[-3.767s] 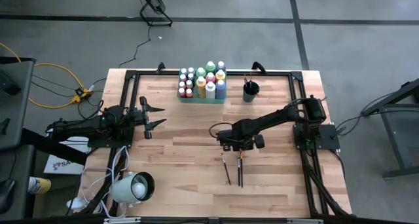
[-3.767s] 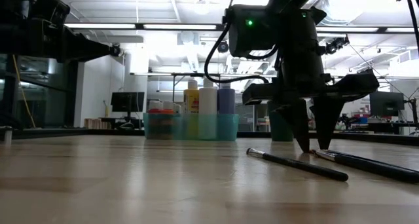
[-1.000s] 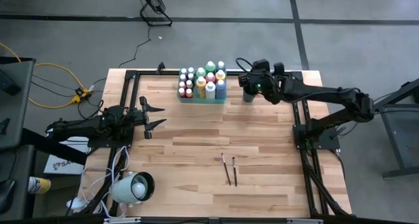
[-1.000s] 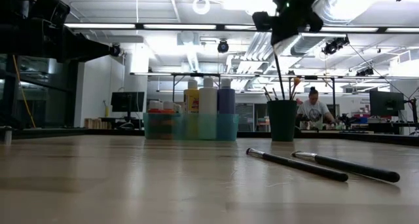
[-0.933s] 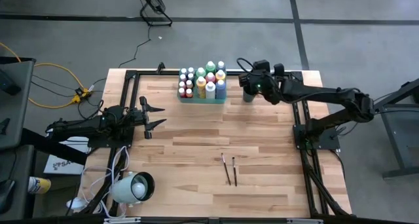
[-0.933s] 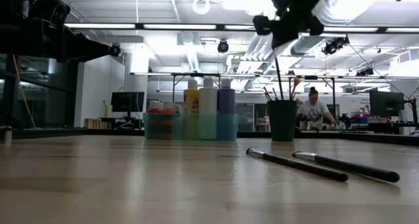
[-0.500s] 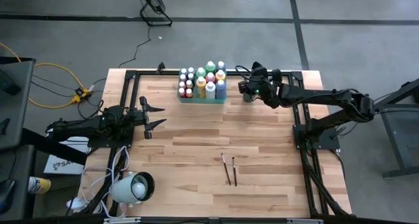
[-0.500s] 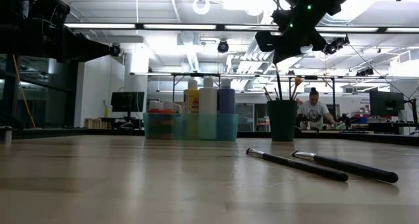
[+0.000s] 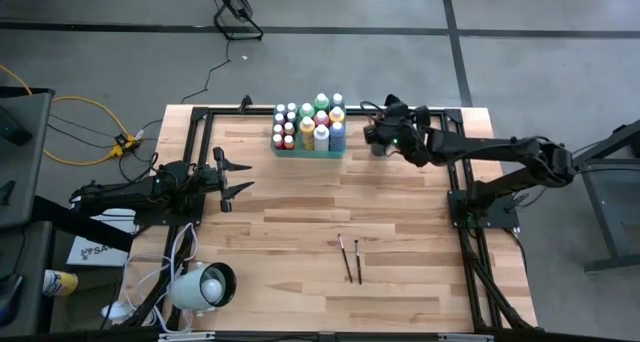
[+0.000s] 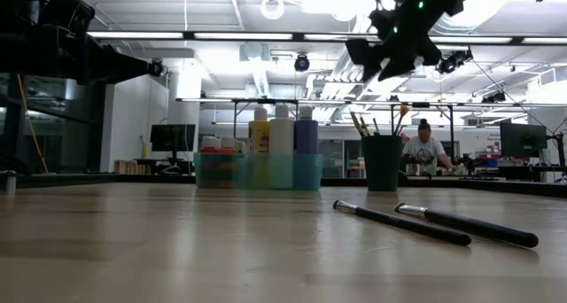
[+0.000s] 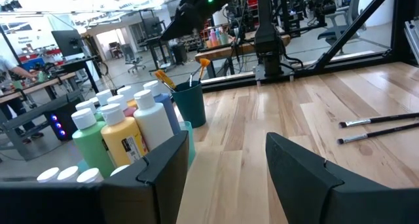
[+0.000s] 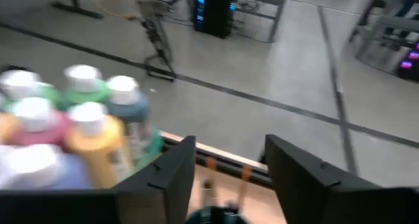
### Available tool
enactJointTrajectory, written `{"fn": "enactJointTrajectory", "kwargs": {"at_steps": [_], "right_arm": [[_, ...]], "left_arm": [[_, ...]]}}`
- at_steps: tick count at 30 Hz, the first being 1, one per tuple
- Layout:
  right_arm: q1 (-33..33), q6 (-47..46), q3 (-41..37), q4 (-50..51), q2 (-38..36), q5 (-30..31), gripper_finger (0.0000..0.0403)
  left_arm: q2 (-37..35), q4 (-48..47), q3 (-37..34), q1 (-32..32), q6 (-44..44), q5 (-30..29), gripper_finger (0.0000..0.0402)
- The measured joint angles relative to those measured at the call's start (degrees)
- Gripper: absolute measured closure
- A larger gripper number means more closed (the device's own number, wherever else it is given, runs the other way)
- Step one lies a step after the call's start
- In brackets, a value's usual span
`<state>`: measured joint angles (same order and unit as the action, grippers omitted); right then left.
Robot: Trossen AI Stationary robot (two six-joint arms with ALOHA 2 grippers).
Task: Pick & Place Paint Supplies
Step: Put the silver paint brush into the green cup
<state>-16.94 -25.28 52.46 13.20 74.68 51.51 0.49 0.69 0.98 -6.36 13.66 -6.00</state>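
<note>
Two paintbrushes (image 10: 403, 223) lie on the table (image 9: 300, 232) up front. Further back, paint bottles (image 9: 310, 127) sit in the green tray (image 10: 257, 172). Right gripper (image 9: 377, 132) hovers over the cup (image 10: 382, 163), jaws apart, empty. Left gripper (image 9: 235, 177) waits wide.

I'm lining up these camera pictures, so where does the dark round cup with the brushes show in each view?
High view: dark cup at the far edge, right of the green tray.
Low view: cup right of centre, right of the tray.
Left wrist view: cup left of centre, beside the bottles.
Right wrist view: only its rim, bottom edge.
Shared landmark: the tray.
</note>
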Motion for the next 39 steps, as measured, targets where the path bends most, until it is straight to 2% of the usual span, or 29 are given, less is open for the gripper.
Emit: {"fn": "enactJointTrajectory", "kwargs": {"at_steps": [3,7,9,13,18,26,29,33,39], "right_arm": [[2.83,-1.87,1.34,1.23,-0.44,-0.3,0.0209],[6.72,-10.86,5.29,10.18,-0.44,-4.64,0.0202],[8.69,-17.41,7.66,15.68,-0.46,-9.89,0.0205],[13.09,-28.32,9.47,20.59,-0.48,-22.46,0.0214],[19.72,-38.75,9.47,20.84,1.32,-35.23,0.0226],[26.94,-60.61,9.61,18.72,10.26,-52.5,0.0239],[28.11,-66.19,11.55,19.99,15.09,-54.88,0.0244],[28.73,-67.02,16.6,20.87,21.39,-54.97,0.025],[28.98,-69.64,21.12,28.04,27.23,-56.86,0.0258]], "left_arm": [[0.0,0.0,0.0,0.0,-0.01,0.0,0.0203],[0.01,-0.01,0.0,0.0,-0.01,-0.01,0.0203],[0.0,-0.02,-0.01,0.01,-0.01,0.0,0.0203],[0.0,0.0,-0.01,0.01,-0.01,0.0,0.0203],[0.0,0.0,0.0,0.0,0.0,0.0,0.0203],[0.02,0.0,-0.01,-0.01,-0.01,0.0,0.0203],[0.01,0.0,0.0,0.0,0.0,0.0,0.0203],[0.0,0.0,-0.01,0.0,-0.01,-0.02,0.0203],[0.0,0.0,0.01,0.01,-0.01,0.0,0.0203]]}}
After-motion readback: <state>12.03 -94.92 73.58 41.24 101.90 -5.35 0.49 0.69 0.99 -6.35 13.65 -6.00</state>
